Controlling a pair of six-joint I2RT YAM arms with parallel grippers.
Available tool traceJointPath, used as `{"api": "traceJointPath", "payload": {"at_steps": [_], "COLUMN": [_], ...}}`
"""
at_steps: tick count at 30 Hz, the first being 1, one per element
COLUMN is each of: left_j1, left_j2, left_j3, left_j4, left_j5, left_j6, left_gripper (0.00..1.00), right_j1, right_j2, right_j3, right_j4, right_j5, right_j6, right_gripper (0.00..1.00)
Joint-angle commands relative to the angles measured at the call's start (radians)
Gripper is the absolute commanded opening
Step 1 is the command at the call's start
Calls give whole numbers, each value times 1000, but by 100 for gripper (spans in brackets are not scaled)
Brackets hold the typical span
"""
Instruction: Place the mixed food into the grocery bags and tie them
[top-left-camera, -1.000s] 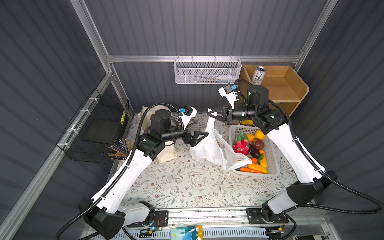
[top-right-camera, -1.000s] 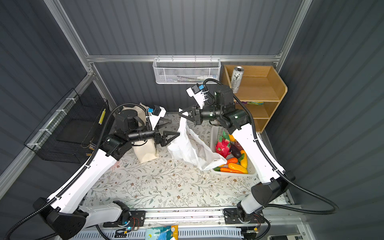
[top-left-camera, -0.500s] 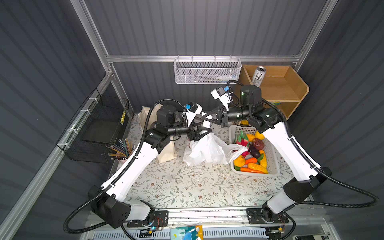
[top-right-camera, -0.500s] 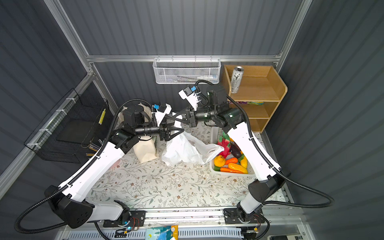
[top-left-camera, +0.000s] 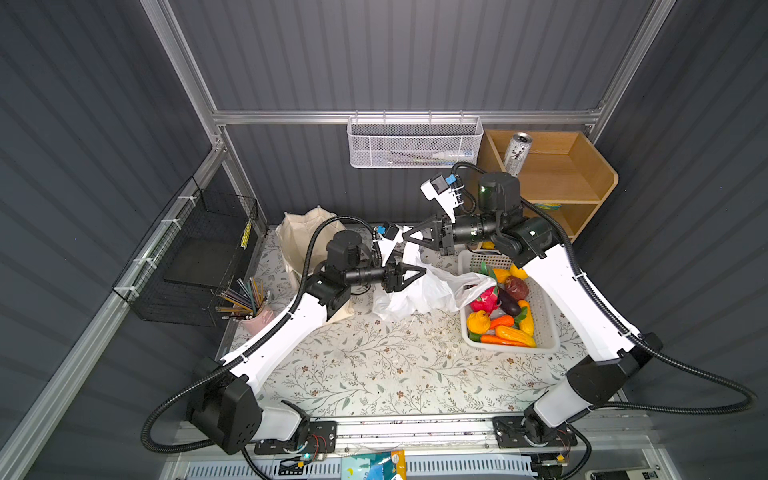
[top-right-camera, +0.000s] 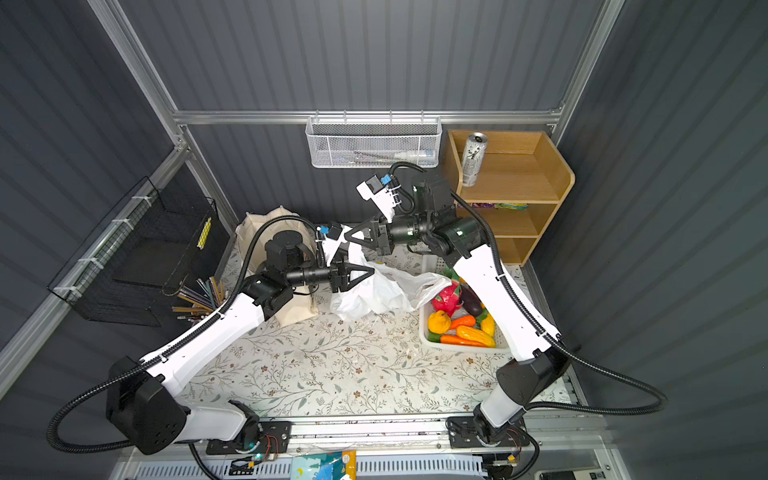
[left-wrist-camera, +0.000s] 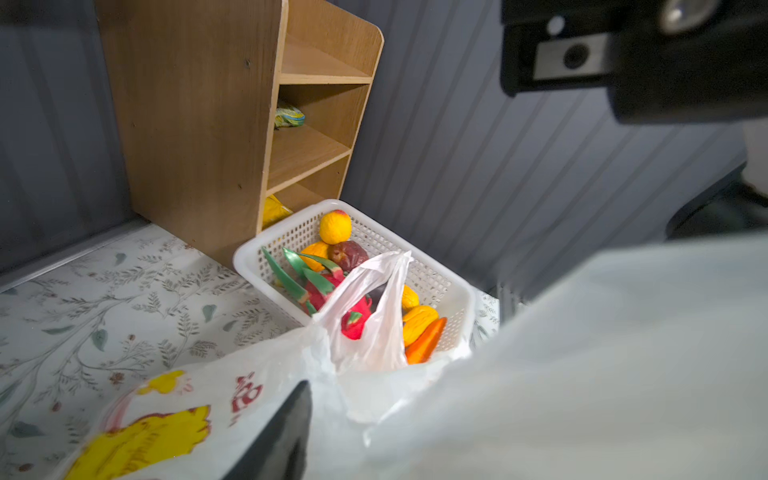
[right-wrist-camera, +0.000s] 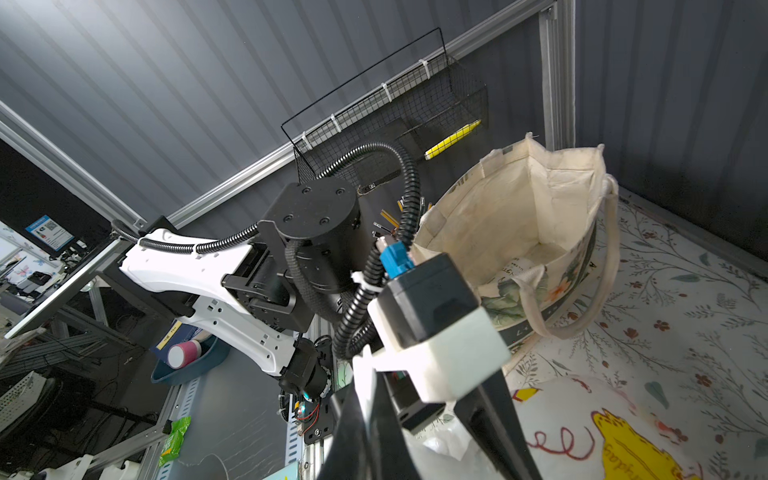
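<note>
Right gripper (top-left-camera: 405, 237) pressed together on top edge of plastic bag (top-left-camera: 419, 291), holding it up, likely to open mouth toward basket (top-left-camera: 549, 332). Left gripper (top-left-camera: 422, 272) at bag; spread or pinching, cannot tell. Fruit (top-left-camera: 498, 322) lies unpacked in basket. Cloth bag (top-left-camera: 299, 232) stands open behind.

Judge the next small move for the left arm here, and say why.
Probably close the left gripper on the plastic bag fold beneath it and pull away from the right gripper. The right one is shut on a raised strip of it, but the bag lies collapsed, one handle draped over the basket, where the toy produce sits unpacked. The mouth needs opening first.
</note>
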Motion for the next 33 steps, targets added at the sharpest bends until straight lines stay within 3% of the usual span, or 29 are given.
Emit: {"api": "traceJointPath", "payload": {"at_steps": [1, 3, 6, 10, 13, 14, 17, 20, 28, 33], "left_j1": [-2, -4, -5, -14, -19, -19, -19, -19, -19, -19], "left_j2": [-35, -35, -22, -1, -4, -9, -17, -13, -70, -70], "left_j3": [-2, 4, 15, 4, -35, -50, -82, -85, -168, -212], "left_j4": [95, 108, 112, 131, 180, 200, 231, 208, 208, 230], "left_j5": [-31, -32, -32, -54, -118, -135, -155, -154, -217, -141], "left_j6": [-54, -64, -72, -89, -119, -127, -137, -131, -119, -96], "left_gripper": [78, 80, 74, 63, 48, 40, 17, 2, 0, 0], "right_j1": [5, 4, 4, 5, 5, 4, 3, -25, -264, -341], "right_j2": [-39, -47, -51, -57, -68, -73, -98, -153, -408, -513], "right_j3": [-36, -56, -72, -85, -104, -113, -132, -175, -456, -616], "right_j4": [50, 68, 86, 107, 127, 131, 116, 103, -4, -174], "right_j5": [29, 32, 35, 60, 72, 78, 126, 210, 501, 724], "right_j6": [18, 28, 42, 62, 81, 86, 78, 97, 284, 263], "right_gripper": [0, 0, 0, 0, 0, 5, 37, 58, 71, 76]}}
